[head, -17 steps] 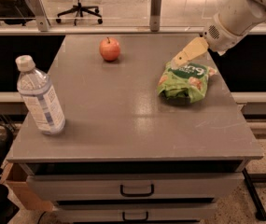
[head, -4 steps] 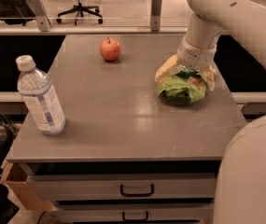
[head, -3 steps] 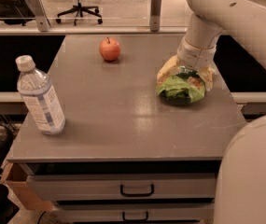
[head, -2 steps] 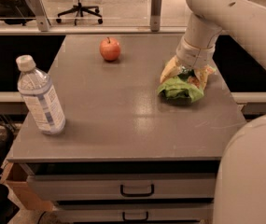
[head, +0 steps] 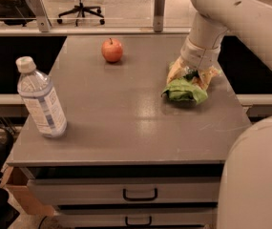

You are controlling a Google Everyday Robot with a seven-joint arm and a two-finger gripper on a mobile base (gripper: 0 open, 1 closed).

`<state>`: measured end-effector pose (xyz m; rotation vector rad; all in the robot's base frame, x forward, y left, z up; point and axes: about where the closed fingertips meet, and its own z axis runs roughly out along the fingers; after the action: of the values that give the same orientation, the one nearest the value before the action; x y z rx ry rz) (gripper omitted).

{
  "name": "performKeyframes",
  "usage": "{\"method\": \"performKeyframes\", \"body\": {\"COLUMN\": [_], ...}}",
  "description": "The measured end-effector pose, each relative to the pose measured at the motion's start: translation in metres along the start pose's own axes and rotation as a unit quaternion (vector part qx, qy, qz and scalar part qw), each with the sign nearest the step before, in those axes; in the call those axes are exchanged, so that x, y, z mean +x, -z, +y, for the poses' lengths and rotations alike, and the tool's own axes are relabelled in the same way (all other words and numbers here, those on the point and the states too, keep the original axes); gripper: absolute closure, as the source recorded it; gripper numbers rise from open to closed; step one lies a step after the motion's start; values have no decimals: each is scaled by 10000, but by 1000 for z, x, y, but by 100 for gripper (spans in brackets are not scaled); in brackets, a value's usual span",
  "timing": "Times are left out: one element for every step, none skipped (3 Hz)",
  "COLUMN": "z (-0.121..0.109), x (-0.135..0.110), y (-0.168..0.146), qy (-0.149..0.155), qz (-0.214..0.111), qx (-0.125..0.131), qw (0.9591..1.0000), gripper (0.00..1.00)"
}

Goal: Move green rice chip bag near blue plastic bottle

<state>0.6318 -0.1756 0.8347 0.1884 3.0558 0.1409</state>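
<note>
Gripper [head: 192, 76] down on the chip bag [head: 185, 91] at the right side of the bench [head: 126, 123].
Its yellowish fingers [head: 175, 71] pinch the bag's crumpled top from both sides, a hold that seems meant for lifting the light, crinkly bag rather than pushing it. The bag lies on the bench, well apart from the bottle [head: 41, 99], which stands upright near the front left edge. An apple [head: 112, 50] sits further back, clear of the straight path.

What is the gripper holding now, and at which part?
The gripper, over the table's right side, appears to clamp the green rice chip bag at its far end.
</note>
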Motion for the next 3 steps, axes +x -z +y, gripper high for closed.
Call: {"method": "performKeyframes", "body": {"z": [0,1,7], "x": [0,-3,4], "y": [1,16,50], "qy": [0,143,418], "qz": [0,-131,-421], "qx": [-1,-233,-507], "qw": [10000,9995,9969], "gripper": [100,100,100]}}
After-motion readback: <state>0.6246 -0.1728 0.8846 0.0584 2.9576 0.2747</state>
